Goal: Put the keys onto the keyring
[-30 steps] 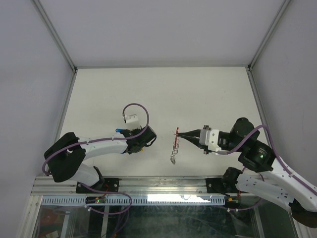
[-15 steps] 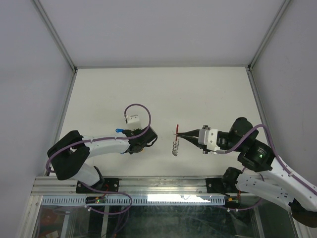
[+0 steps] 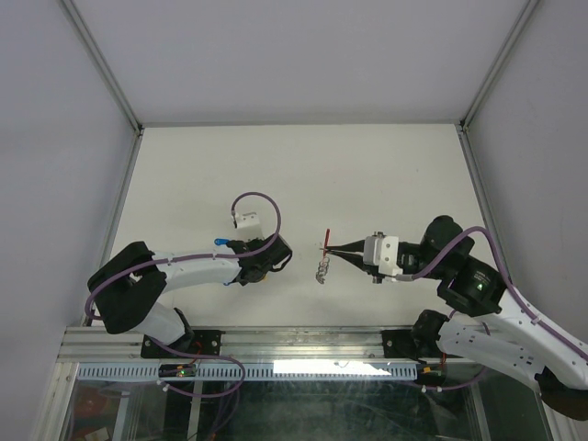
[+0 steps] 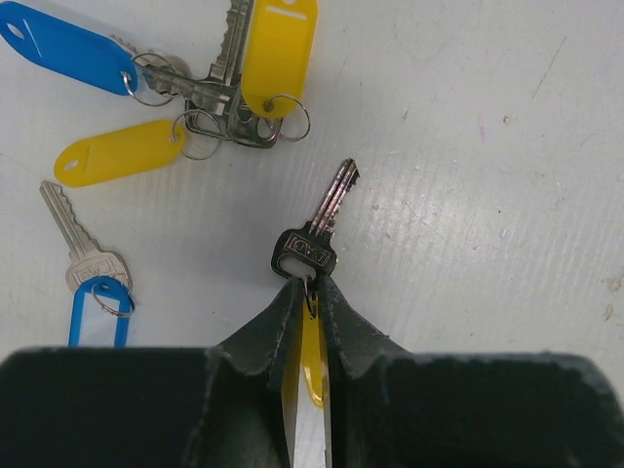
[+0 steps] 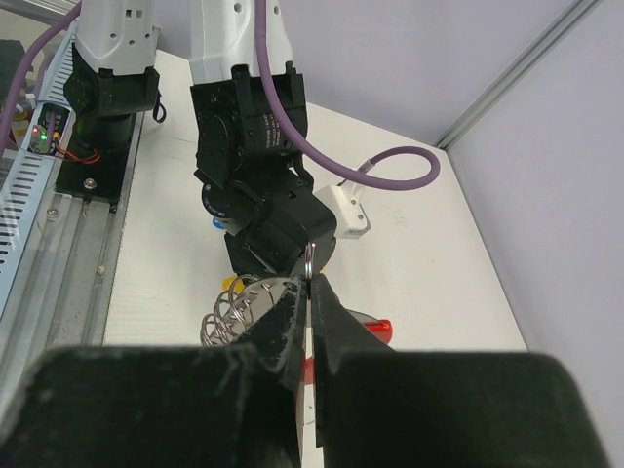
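My left gripper [image 4: 310,283] is shut on the yellow tag [image 4: 312,356] of a black-headed key [image 4: 319,229] that lies on the table. Several other keys lie beyond it: a cluster with a blue tag [image 4: 60,45] and two yellow tags [image 4: 279,44], and a lone key with a blue tag [image 4: 96,283]. My right gripper [image 5: 307,278] is shut on a metal ring of the keyring. Its red crescent [image 5: 375,330] and looped silvery chain [image 5: 234,310] hang beside the fingers. In the top view the keyring [image 3: 322,257] hangs from my right gripper [image 3: 329,246], right of my left gripper [image 3: 265,259].
A white camera block on a purple cable [image 3: 244,219] rides above the left wrist. A blue tag [image 3: 221,243] shows by the left arm. The aluminium rail [image 3: 294,342] runs along the near edge. Grey walls enclose the white table [image 3: 303,165].
My right gripper has barely moved with the keyring; the chain still hangs from it. The left arm has barely shifted.
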